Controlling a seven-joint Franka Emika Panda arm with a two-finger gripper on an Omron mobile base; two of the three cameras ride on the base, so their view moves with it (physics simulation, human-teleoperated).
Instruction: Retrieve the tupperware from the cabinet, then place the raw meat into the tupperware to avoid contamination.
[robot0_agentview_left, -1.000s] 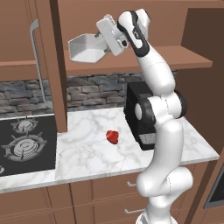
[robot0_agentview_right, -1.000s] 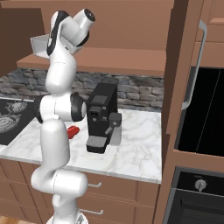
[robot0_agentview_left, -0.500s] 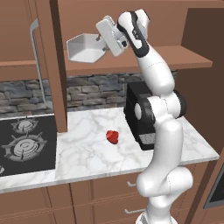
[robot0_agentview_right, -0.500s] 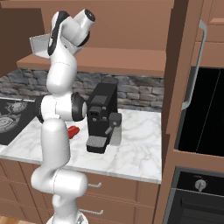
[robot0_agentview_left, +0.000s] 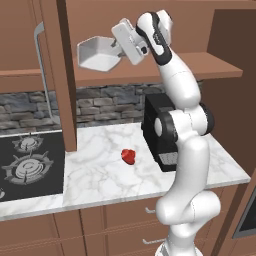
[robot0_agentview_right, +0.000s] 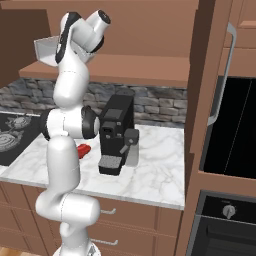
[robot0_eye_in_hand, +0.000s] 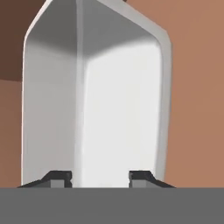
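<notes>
I'm seeing the tub (robot0_eye_in_hand: 113, 100) running off the hand view's top and bottom edges, so its full outline isn't showing. Finger tips (robot0_eye_in_hand: 59, 178) are only poking up at the bottom; I'm not resolving contact with the tub wall. In the right base view the arm is covering most of the tub (robot0_agentview_right: 46, 50) and part of the meat (robot0_agentview_right: 83, 149).

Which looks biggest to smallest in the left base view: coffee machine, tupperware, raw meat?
1. Coffee machine, partly hidden behind the arm.
2. Tupperware, though it sits higher and at a different distance.
3. Raw meat, clearly the smallest.
</notes>
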